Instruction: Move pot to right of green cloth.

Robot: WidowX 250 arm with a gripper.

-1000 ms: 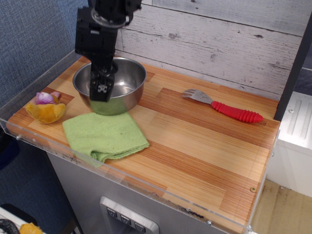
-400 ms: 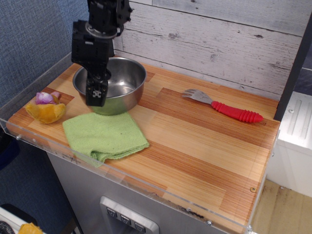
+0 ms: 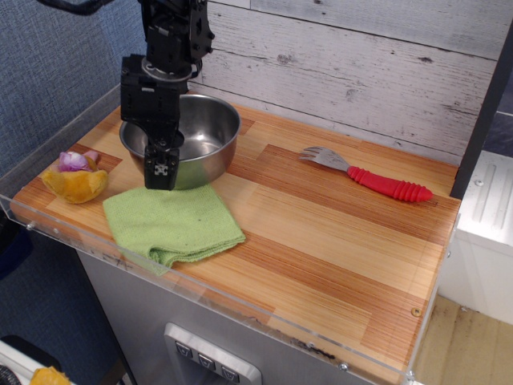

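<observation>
The pot (image 3: 205,135) is a shiny steel bowl standing at the back left of the wooden counter, just behind the green cloth (image 3: 172,221). The cloth lies folded near the front left edge. My gripper (image 3: 161,180) hangs point-down over the pot's front-left rim, its tip low against the pot's outer wall and just above the cloth's back edge. I see the fingers edge-on, so I cannot tell whether they are open or closed on the rim.
An orange-yellow plush toy with a purple top (image 3: 74,178) sits left of the cloth. A fork with a red handle (image 3: 370,180) lies at the back right. A clear plastic lip (image 3: 240,309) runs along the counter's front edge.
My gripper has shifted slightly left and dropped lower along the pot's front-left rim. The pot and the cloth have not moved.
</observation>
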